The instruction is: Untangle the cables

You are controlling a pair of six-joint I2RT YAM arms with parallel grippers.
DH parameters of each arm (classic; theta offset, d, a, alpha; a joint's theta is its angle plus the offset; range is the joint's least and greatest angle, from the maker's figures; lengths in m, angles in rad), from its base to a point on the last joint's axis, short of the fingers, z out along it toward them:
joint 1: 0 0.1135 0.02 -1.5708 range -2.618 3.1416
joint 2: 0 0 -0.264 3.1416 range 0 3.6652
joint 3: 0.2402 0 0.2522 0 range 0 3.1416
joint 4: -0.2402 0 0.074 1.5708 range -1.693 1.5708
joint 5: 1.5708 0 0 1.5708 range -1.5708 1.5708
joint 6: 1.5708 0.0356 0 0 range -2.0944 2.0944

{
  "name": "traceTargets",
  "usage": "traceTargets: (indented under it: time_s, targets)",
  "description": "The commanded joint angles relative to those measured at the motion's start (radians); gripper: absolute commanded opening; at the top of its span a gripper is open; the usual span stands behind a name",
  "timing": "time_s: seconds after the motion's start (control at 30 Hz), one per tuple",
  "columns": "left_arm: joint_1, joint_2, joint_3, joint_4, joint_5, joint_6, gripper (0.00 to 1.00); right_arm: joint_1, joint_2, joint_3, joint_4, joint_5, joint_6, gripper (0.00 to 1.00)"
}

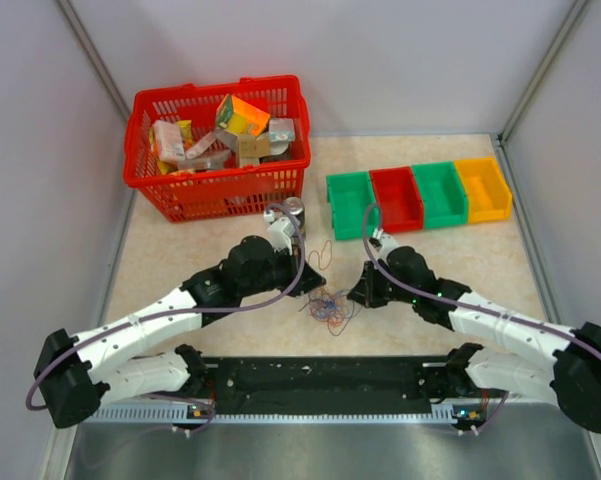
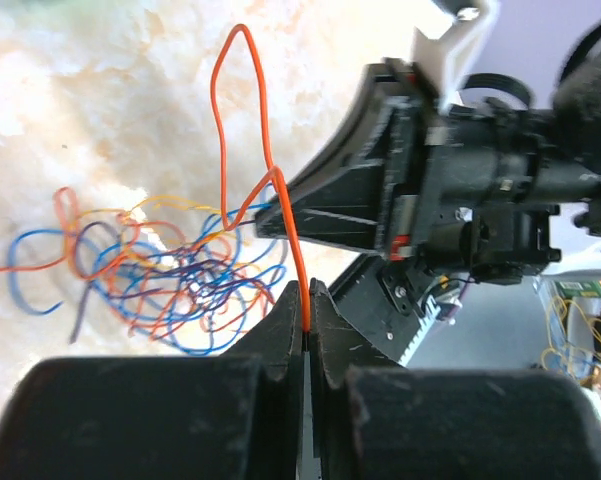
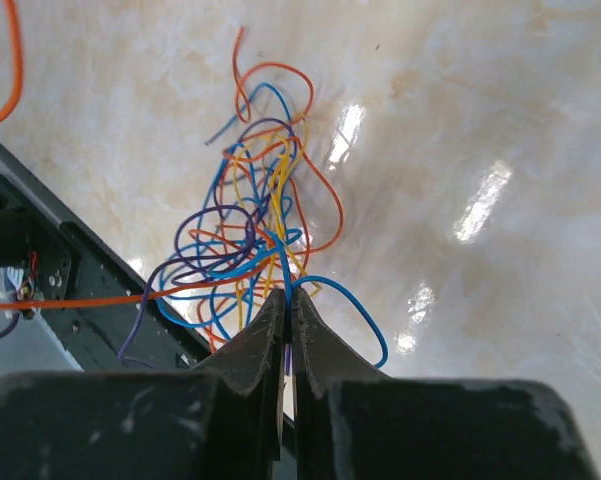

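The cables (image 1: 329, 308) lie in a loose tangle of thin orange, blue, purple and yellow wires between my two grippers. My left gripper (image 1: 313, 283) sits just left of the tangle. In the left wrist view it (image 2: 308, 296) is shut on an orange cable (image 2: 280, 200) that loops up from the tangle (image 2: 170, 270). My right gripper (image 1: 356, 295) sits just right of the tangle. In the right wrist view it (image 3: 286, 300) is shut on a blue cable (image 3: 325, 290) at the near edge of the tangle (image 3: 250, 230).
A red basket (image 1: 218, 148) full of boxes stands at the back left. A row of green, red, green and yellow bins (image 1: 418, 196) stands at the back right. A small metal can (image 1: 294, 212) stands near the basket. A black rail (image 1: 320, 380) runs along the near edge.
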Motion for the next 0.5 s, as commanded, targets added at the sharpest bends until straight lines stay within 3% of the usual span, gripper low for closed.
traceTargets:
  time_s: [0.0,0.33,0.43,0.47]
  targets:
    - [0.012,-0.054,0.034,-0.031,-0.110,0.052,0.00,0.004,-0.139,0.021,-0.076,0.115,-0.010,0.00]
    - [0.023,-0.132,0.061,-0.043,-0.124,0.108,0.00,0.004,-0.273,-0.002,-0.206,0.315,0.000,0.01]
    - [0.023,-0.161,0.107,-0.037,-0.067,0.159,0.00,0.005,-0.227,0.043,-0.297,0.351,-0.038,0.25]
    - [0.023,-0.167,0.121,-0.034,-0.050,0.173,0.00,0.005,-0.207,0.064,-0.315,0.306,-0.089,0.40]
